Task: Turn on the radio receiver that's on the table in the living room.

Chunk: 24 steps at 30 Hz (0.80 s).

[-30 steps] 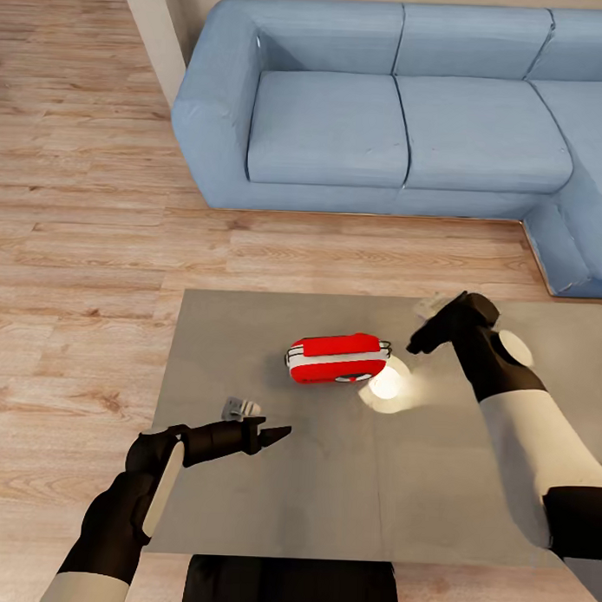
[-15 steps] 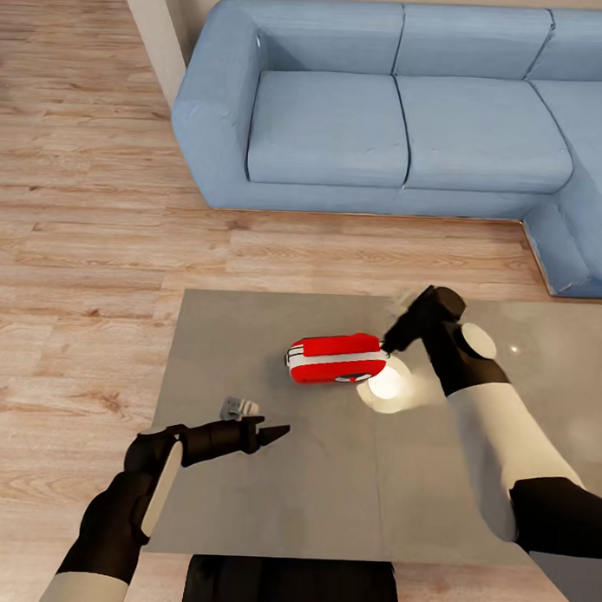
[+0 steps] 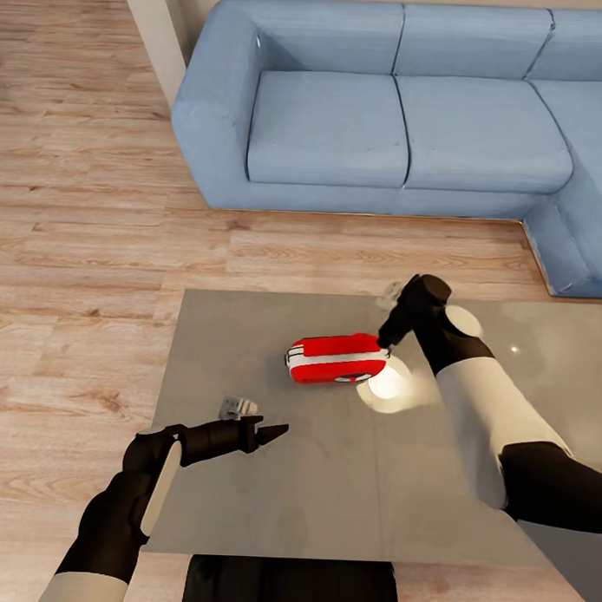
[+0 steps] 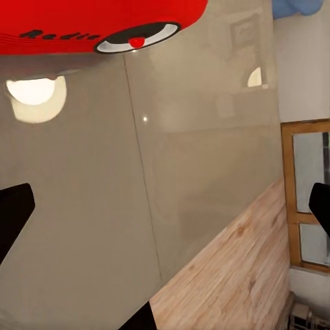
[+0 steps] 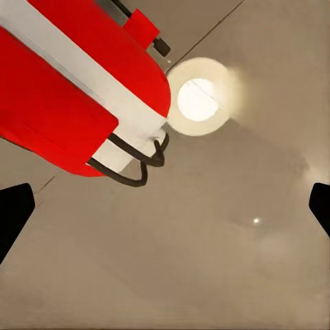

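Radio seen at frame centre on table. Right gripper held at radio's right end, fingers spread, nothing grasped. Left gripper seen lower left, released, over table.

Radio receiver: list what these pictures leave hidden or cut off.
- Radio receiver: cut by the edges of both wrist views; its far side is hidden in the head view.
- Contact with the right hand: too close to tell in the head view.
- Small pale part of the robot's own arm: too small to identify.
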Available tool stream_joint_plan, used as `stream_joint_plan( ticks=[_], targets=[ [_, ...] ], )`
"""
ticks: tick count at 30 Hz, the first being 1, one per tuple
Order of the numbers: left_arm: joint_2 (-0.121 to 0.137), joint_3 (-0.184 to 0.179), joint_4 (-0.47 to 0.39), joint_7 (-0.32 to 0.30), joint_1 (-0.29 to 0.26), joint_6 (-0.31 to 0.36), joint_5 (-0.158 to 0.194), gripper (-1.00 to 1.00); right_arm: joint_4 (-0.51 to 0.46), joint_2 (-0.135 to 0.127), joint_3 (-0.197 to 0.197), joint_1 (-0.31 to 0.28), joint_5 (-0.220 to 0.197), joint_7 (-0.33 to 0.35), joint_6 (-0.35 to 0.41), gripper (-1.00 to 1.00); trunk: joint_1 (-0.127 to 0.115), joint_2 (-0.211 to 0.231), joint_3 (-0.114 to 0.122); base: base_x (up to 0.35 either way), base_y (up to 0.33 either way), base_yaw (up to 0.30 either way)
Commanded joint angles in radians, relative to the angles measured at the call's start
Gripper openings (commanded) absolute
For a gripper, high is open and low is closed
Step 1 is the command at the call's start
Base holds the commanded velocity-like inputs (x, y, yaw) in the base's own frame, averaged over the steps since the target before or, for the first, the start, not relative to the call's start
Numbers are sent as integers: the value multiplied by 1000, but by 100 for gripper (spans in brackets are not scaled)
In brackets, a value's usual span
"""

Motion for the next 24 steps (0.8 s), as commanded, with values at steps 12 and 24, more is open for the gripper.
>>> stream_joint_plan(
  ticks=[12,24],
  targets=[
    [0,0,0,1,0,0,0,100,236,24,-14,-108,-42,-99,-40,100,0,0,0,0,0,0],
    [0,0,0,1,0,0,0,100,342,25,-18,-120,-175,-254,-66,100,0,0,0,0,0,0]
  ],
)
